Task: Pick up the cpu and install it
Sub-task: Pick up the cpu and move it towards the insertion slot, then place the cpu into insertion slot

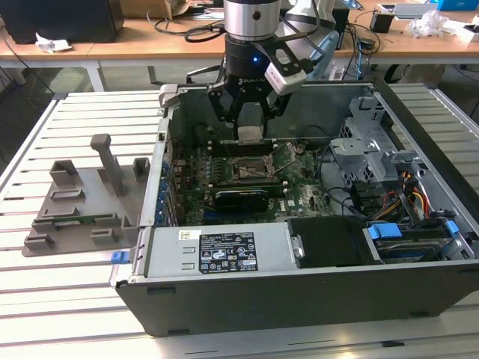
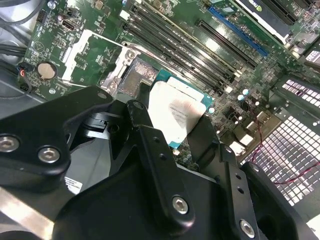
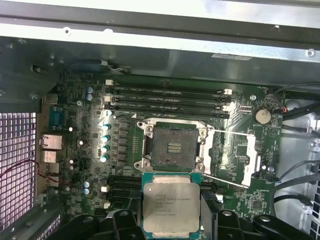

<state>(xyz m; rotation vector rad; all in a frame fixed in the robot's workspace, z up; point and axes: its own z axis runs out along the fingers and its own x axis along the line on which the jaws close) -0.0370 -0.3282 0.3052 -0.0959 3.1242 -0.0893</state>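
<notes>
With its jaws closed on opposite edges of the cpu (image 3: 171, 202), the gripper (image 1: 249, 129) held it above the motherboard (image 3: 260, 197), just beside the open socket (image 3: 173, 146), where a tilted or offset lowering could have damaged both.

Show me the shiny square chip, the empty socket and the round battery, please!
flat square silver-topped cpu (image 3: 171, 205), first wrist view, middle of its metal top.
square black-and-metal socket frame (image 3: 172, 146), first wrist view, its dark open middle.
round silver coin battery (image 3: 262, 116), first wrist view, its flat face.
</notes>
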